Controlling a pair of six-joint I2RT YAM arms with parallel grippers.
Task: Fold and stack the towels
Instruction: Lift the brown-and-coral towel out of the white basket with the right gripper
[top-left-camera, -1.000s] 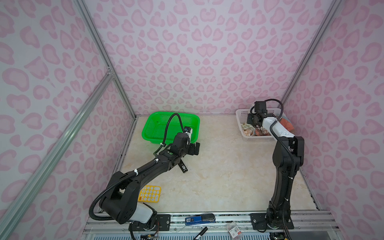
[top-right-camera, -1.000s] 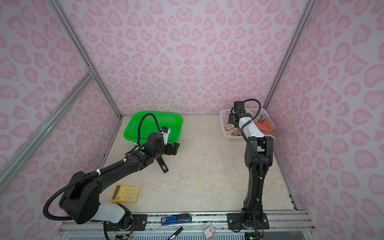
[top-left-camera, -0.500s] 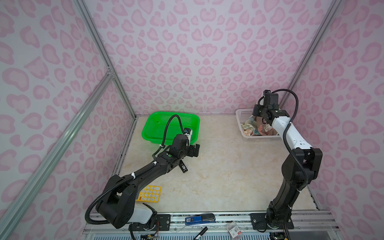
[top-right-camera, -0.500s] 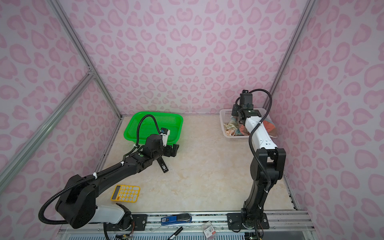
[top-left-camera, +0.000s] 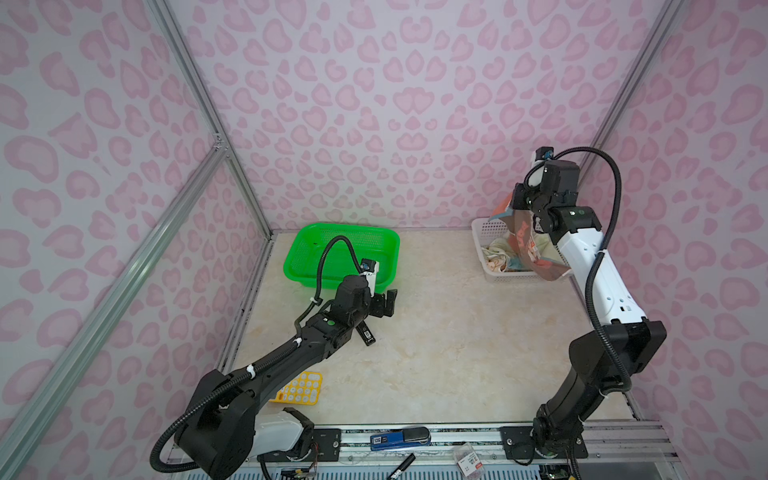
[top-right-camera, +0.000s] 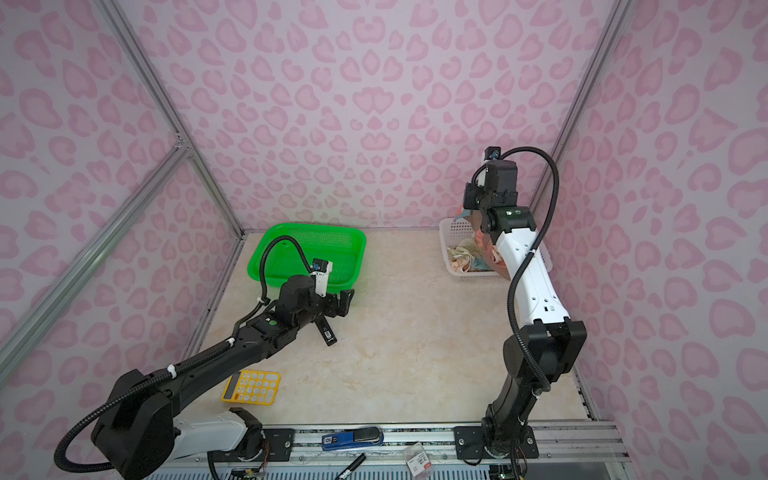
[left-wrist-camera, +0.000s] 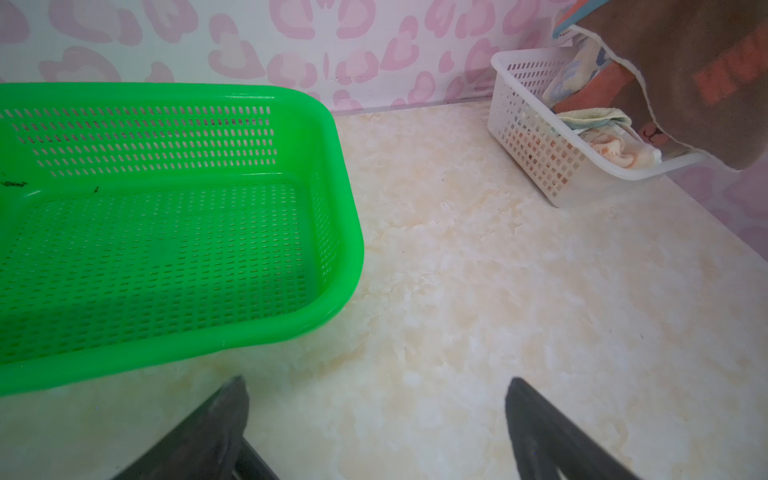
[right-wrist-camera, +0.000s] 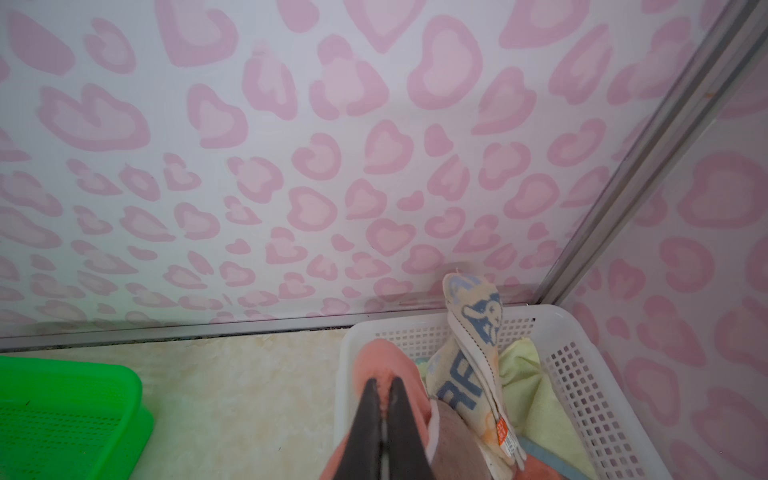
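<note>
My right gripper (top-left-camera: 521, 200) (top-right-camera: 471, 203) (right-wrist-camera: 384, 380) is shut on an edge of the rust-red towel (top-left-camera: 530, 249) (right-wrist-camera: 380, 357). The towel hangs from it above the white mesh basket (top-left-camera: 484, 249) (right-wrist-camera: 582, 374) at the back right, and its lower end reaches the basket's front rim. More towels lie crumpled inside, one of them cream with blue letters (right-wrist-camera: 459, 386). In the left wrist view the hanging towel (left-wrist-camera: 685, 83) shows brownish with orange print. My left gripper (top-left-camera: 386, 301) (top-right-camera: 345, 301) (left-wrist-camera: 376, 386) is open and empty, low over the table beside the green basket (top-left-camera: 307, 253) (left-wrist-camera: 345, 232).
The green basket holds nothing. A small black stick-like object (top-left-camera: 365, 334) lies on the table under my left wrist, and a yellow calculator (top-left-camera: 301, 388) lies near the left arm's base. A blue tool (top-left-camera: 399, 438) rests on the front rail. Patterned walls enclose the back and sides.
My right gripper has risen out of the white basket, drawing the rust-red towel up with it. The left arm has hardly moved.
</note>
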